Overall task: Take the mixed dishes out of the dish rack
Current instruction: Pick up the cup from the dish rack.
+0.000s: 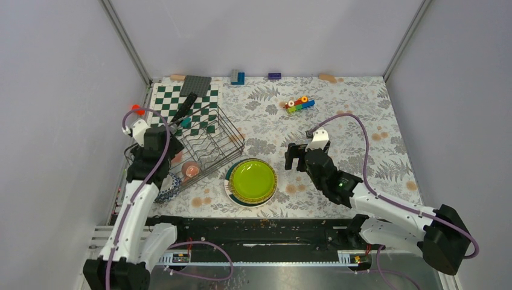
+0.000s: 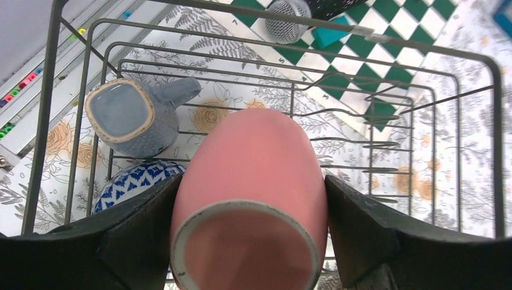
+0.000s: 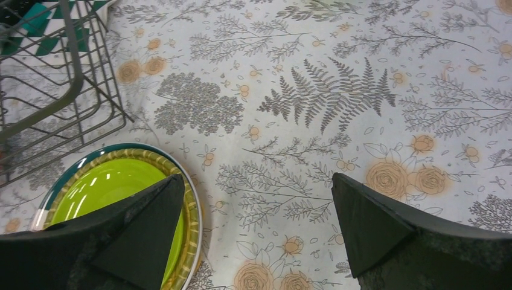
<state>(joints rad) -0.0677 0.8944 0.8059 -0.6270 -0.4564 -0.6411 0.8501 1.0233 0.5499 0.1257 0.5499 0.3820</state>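
The black wire dish rack stands at the left, partly on the chequered board. My left gripper reaches into its near corner and is shut on a pink cup. In the left wrist view the cup lies base toward the camera, with both fingers of the gripper pressed on its sides and the rack around it. The lime-green plate tops a stack on a yellow plate and a green-rimmed white plate. My right gripper is open and empty, right of the stack. The second pink cup is in the rack, and the red-patterned bowl is hidden.
A grey-blue cup and a blue-and-white patterned bowl sit at the rack's left side. The bowl also shows in the top view. Coloured toy bricks lie at the back. In the right wrist view, the open gripper hangs over the tablecloth beside the plates.
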